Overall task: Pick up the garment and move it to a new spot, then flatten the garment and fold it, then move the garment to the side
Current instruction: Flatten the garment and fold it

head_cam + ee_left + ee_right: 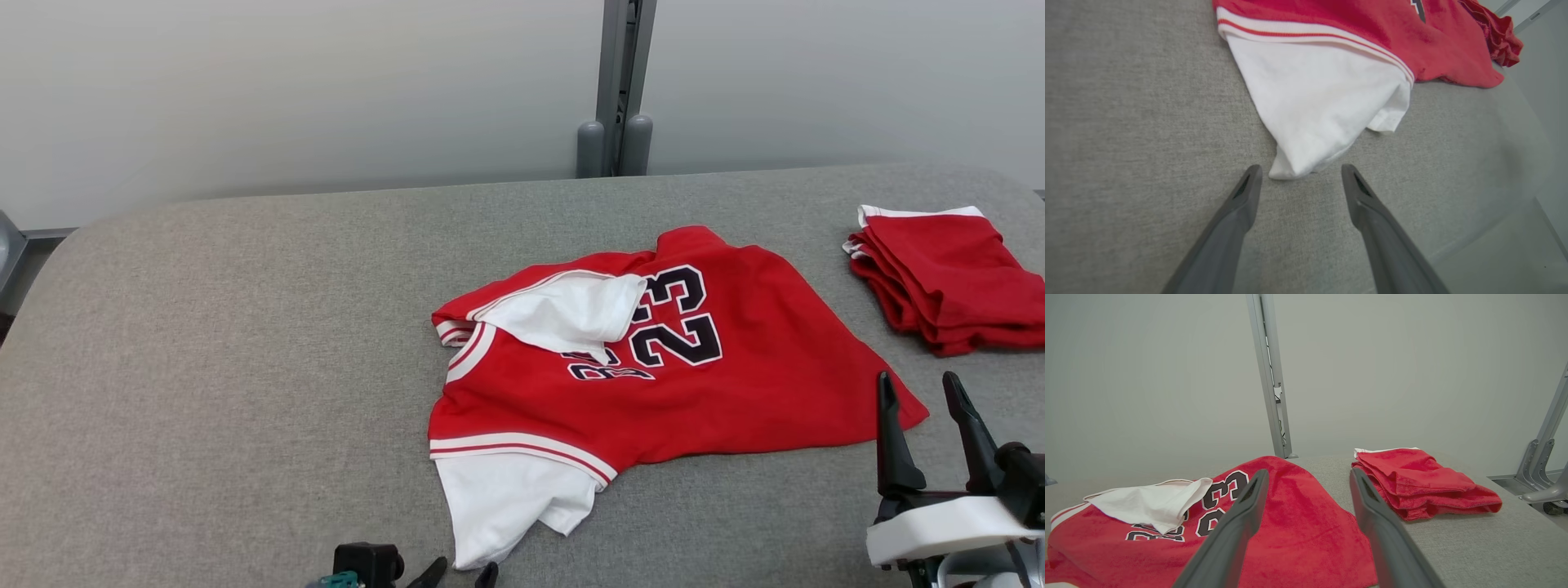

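Nearest, at the table's front edge: left jaws spread wide, gripping nothing, fingers low over the grey cloth, corner of the garment's white sleeve lying between the tips. Lower right: right jaws likewise wide apart and empty, fingers pointing up just beside the red hem corner. Mid-table: garment itself, a red jersey numbered 23, rumpled, other sleeve flopped back over the chest. Farther right, well apart from it: folded red pile. Beyond the far edge: grey post against a pale wall.
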Controlling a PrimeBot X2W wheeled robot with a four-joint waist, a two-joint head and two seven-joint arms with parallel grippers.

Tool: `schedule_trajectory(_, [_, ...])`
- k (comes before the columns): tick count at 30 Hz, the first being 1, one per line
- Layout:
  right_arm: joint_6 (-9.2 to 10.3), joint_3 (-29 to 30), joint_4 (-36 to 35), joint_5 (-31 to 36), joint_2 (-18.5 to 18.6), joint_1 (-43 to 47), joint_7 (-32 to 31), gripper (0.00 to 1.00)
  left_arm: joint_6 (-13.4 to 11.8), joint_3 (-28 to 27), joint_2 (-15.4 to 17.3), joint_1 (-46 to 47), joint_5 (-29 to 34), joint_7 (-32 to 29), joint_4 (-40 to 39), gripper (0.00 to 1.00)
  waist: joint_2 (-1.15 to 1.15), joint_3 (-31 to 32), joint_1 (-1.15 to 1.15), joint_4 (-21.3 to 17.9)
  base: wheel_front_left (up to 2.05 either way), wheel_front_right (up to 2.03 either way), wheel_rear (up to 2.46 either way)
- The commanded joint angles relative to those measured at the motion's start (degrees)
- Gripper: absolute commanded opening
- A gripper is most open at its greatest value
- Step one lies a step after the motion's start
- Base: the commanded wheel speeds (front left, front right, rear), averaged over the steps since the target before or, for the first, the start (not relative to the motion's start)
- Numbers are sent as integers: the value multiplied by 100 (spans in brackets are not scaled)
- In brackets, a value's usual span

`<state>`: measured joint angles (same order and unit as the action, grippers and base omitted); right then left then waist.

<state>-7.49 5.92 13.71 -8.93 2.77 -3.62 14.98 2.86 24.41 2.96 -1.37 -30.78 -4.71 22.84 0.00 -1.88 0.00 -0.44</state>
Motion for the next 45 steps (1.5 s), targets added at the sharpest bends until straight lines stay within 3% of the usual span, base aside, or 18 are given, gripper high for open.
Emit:
schedule_trajectory(1, [0,29,8,29,26,-55,30,100,-32,16,14,137,-63,53,51,100,0,-1,0,-24,0,0,0])
schedule_trajectory(5, [0,116,95,57,26,-29,30,100,-61,155,7,263,-267,198,261,100,0,4,0,-67,0,0,0])
schedule_trajectory(6, [0,147,120,72,26,-22,30,100,-75,203,6,295,-326,235,296,95,0,7,0,-71,0,0,0])
schedule_trajectory(8, [0,227,173,108,26,-14,30,100,-78,294,8,348,-460,281,350,44,0,14,0,-68,0,0,0])
schedule_trajectory(9, [0,261,204,115,26,-15,30,100,-76,336,8,364,-534,294,373,24,0,18,0,-64,0,0,0])
schedule_trajectory(11, [0,333,266,139,26,-17,30,100,-88,405,7,414,-672,342,412,0,0,22,0,-52,0,0,0])
schedule_trajectory(20, [0,769,687,313,26,-13,29,100,-152,586,8,538,-1068,663,322,0,0,81,0,86,0,0,0])
schedule_trajectory(31, [0,1827,2013,772,25,-525,-158,100,-484,146,301,417,-1216,1078,26,0,0,98,0,296,0,0,0])
schedule_trajectory(45, [0,1596,3517,795,106,-1385,-583,100,-592,171,400,428,-1168,1047,-171,0,0,-121,0,420,0,0,0])
